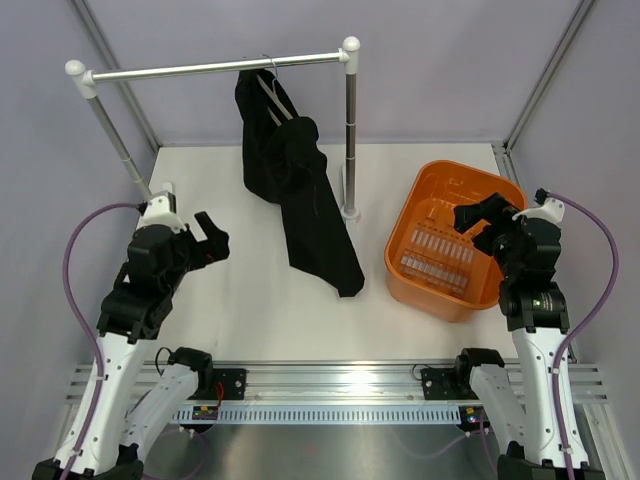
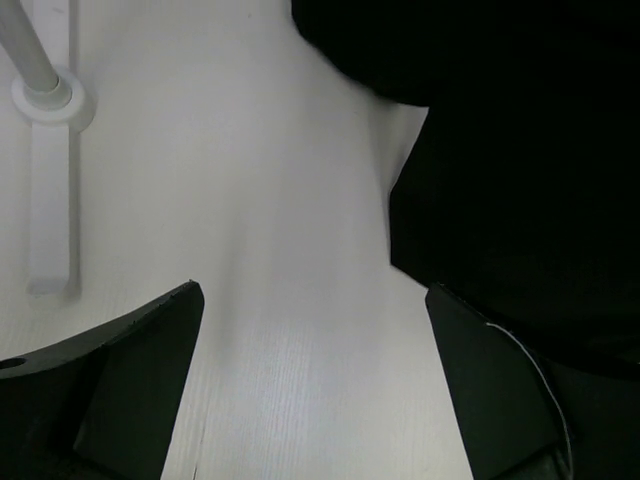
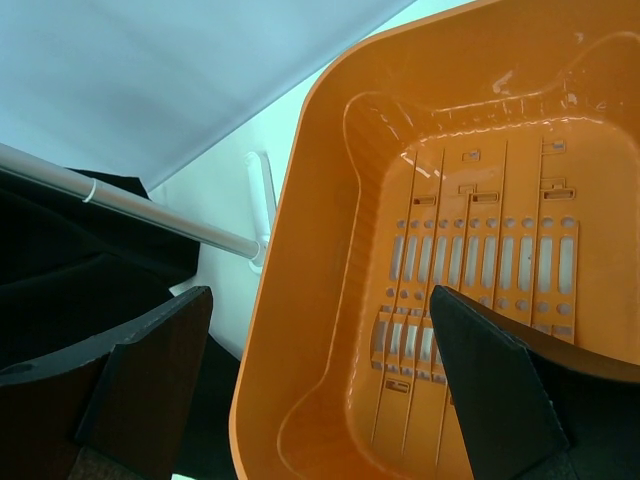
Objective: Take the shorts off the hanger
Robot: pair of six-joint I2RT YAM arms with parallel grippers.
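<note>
The black shorts [image 1: 297, 190] hang from a thin hanger [image 1: 271, 92] hooked on the silver rack rail [image 1: 215, 68]; their lower end trails onto the white table. They fill the upper right of the left wrist view [image 2: 520, 150] and show at the left edge of the right wrist view [image 3: 60, 270]. My left gripper [image 1: 212, 240] is open and empty, low over the table to the left of the shorts. My right gripper [image 1: 477, 220] is open and empty above the orange basket [image 1: 420, 215].
The rack's two upright posts stand on white feet [image 1: 350, 212], one just right of the shorts, the other [image 2: 45, 95] at the far left. The orange basket [image 3: 300, 260] holds nothing visible. Grey walls close in the table.
</note>
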